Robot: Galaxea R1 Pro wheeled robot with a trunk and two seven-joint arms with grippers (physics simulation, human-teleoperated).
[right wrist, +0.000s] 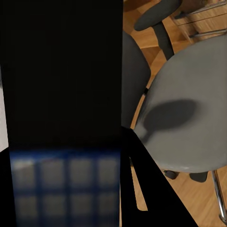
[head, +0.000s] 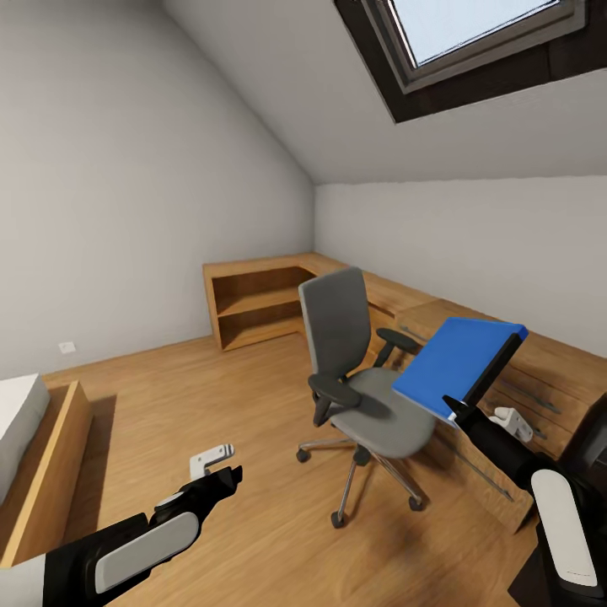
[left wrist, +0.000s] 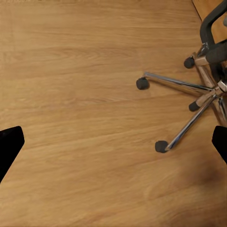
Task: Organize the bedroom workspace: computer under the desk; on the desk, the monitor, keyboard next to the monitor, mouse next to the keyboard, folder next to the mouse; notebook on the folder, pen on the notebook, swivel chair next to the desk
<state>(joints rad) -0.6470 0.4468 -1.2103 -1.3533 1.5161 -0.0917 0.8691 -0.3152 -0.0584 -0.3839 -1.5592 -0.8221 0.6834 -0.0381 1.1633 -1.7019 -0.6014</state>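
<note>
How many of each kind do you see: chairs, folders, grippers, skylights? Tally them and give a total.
Chairs: 1, the swivel chair
Folders: 1, the folder
Grippers: 2, left gripper and right gripper
Skylights: 1, the skylight
Total: 5

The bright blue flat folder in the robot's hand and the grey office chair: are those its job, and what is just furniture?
Part of the job:
- bright blue flat folder, lifted in the right gripper
- grey upholstered swivel chair with chrome base, seat now bare

Just there:
- low wooden shelf unit along the wall
- white-mattressed wooden bed
- dark-framed skylight
- left gripper, empty
</note>
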